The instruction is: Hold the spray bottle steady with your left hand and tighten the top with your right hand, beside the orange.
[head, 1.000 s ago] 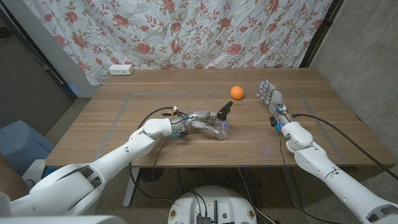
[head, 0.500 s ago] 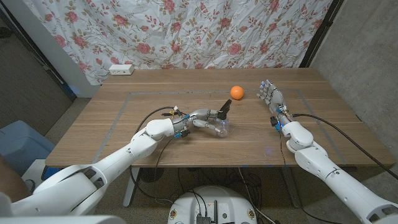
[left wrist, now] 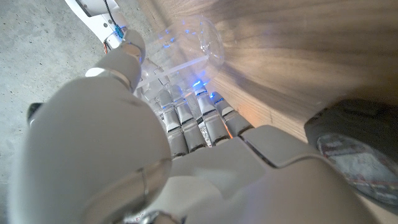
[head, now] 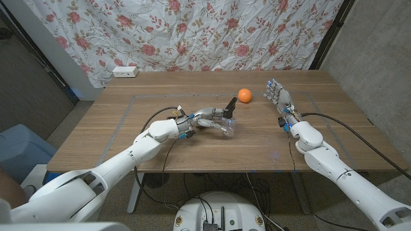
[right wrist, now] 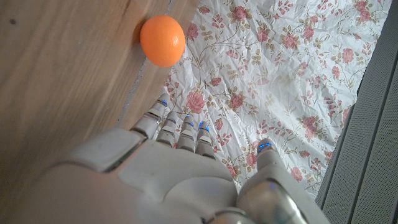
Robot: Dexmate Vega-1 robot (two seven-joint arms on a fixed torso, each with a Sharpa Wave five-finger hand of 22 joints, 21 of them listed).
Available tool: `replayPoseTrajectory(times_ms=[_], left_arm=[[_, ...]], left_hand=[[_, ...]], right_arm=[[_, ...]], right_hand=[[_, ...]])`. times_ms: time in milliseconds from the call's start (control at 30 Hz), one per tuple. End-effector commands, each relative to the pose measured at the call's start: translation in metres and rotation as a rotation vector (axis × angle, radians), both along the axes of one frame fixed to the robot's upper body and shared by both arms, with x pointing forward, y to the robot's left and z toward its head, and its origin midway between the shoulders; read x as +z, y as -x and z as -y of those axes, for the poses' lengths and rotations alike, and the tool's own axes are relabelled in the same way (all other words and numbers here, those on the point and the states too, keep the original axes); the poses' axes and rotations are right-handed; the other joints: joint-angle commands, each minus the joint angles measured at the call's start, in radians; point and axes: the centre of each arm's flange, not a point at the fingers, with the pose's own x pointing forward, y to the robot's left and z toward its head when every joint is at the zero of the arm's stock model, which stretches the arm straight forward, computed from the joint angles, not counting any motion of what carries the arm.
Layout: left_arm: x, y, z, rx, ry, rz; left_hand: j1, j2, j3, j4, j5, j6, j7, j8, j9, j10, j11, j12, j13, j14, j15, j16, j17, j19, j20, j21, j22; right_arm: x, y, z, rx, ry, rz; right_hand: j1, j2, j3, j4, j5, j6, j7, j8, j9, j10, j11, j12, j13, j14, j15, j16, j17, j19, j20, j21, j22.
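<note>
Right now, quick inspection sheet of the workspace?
Surface: wooden table, faint taped rectangle on it.
Job's things: clear spray bottle, tilted, black top pointing toward the orange; top and orange apart.
Clutter: nothing seen.
Hands: left hand grips the bottle; right hand open, fingers apart, beside the orange, not touching it.
Cables: black cable along the right arm; thin wires at the left wrist.
Surroundings: floral cloth behind; white power strip at the table's far edge.
</note>
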Motion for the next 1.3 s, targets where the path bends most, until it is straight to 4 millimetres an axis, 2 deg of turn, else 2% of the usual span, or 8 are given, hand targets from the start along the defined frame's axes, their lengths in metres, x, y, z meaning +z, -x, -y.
replayPoseTrajectory(times_ms=[33,400,767,900,933,1000,1300], left_arm=[[0.011,0.003,-0.01,0.035,0.035,-0.025],[0.019,0.002,-0.012,0.059,0.06,-0.059],[0.029,-0.001,-0.008,0.07,0.056,-0.083],[0.032,-0.002,-0.005,0.075,0.055,-0.086],[0.033,-0.002,-0.004,0.077,0.051,-0.085],[0.035,-0.002,-0.003,0.082,0.052,-0.087],[0.039,-0.006,0.005,0.104,0.061,-0.092]], left_hand=[[-0.005,0.018,-0.012,0.002,0.006,0.013,0.003,0.011,0.015,0.026,-0.017,0.01,0.008,0.013,-0.151,0.01,0.006,0.018,-0.086,0.004,0.002],[-0.018,0.029,-0.04,0.008,0.006,0.019,0.007,0.03,0.023,0.042,-0.009,0.019,0.025,0.028,-0.148,0.023,0.011,0.038,-0.081,0.006,0.004],[-0.029,0.041,-0.059,0.012,0.008,0.007,0.011,0.037,0.028,0.04,-0.001,0.019,0.037,0.026,-0.141,0.028,0.015,0.042,-0.077,0.004,0.004],[-0.031,0.044,-0.066,0.012,0.009,0.007,0.013,0.042,0.03,0.041,-0.004,0.02,0.041,0.027,-0.14,0.03,0.016,0.042,-0.076,0.003,0.005],[-0.031,0.047,-0.071,0.011,0.009,0.004,0.014,0.044,0.031,0.039,0.02,0.019,0.045,0.027,-0.14,0.032,0.016,0.043,-0.075,0.002,0.005],[-0.032,0.048,-0.074,0.01,0.01,0.002,0.014,0.046,0.032,0.037,0.026,0.018,0.047,0.027,-0.139,0.033,0.016,0.042,-0.074,0.001,0.005],[-0.039,0.055,-0.085,0.012,0.01,0.001,0.014,0.051,0.032,0.042,0.023,0.02,0.053,0.027,-0.139,0.037,0.018,0.042,-0.073,0.0,0.005]], right_arm=[[0.014,0.007,-0.006,-0.004,0.044,-0.012],[0.029,0.019,-0.008,-0.018,0.092,-0.011],[0.037,0.042,-0.004,-0.075,0.128,0.021],[0.042,0.053,-0.005,-0.128,0.186,0.038],[0.043,0.055,-0.005,-0.133,0.2,0.042],[0.046,0.059,-0.005,-0.144,0.215,0.039],[0.057,0.074,-0.003,-0.215,0.304,0.024]], right_hand=[[-0.007,0.007,0.0,-0.003,-0.002,0.0,0.001,0.006,0.005,0.006,-0.005,0.003,0.001,-0.001,0.005,-0.001,0.0,0.0,0.004,0.004,0.005],[-0.007,0.009,0.001,-0.003,-0.002,0.003,0.001,0.007,0.005,0.009,-0.004,0.004,0.001,-0.001,0.005,0.0,0.0,0.0,0.003,0.005,0.005],[-0.003,0.01,0.002,-0.006,-0.002,0.003,-0.002,0.007,0.005,0.01,-0.003,0.004,0.001,0.0,0.006,0.0,-0.001,0.0,0.004,0.005,0.005],[0.001,0.008,0.003,-0.009,-0.002,0.012,-0.002,0.011,0.005,0.011,-0.001,0.004,0.001,0.002,0.01,0.0,-0.003,0.0,0.006,0.004,0.005],[0.002,0.007,0.003,-0.011,-0.002,0.015,-0.002,0.012,0.005,0.012,0.0,0.004,0.001,0.003,0.01,0.0,-0.003,0.0,0.006,0.004,0.004],[0.005,0.006,0.004,-0.014,-0.002,0.016,-0.003,0.012,0.005,0.012,0.001,0.005,0.001,0.004,0.012,0.0,-0.005,0.0,0.007,0.004,0.004],[0.024,-0.006,0.009,-0.032,-0.003,0.045,0.0,0.022,0.007,0.011,0.008,0.004,0.002,0.01,0.027,-0.001,-0.01,0.0,0.013,0.004,0.004]])
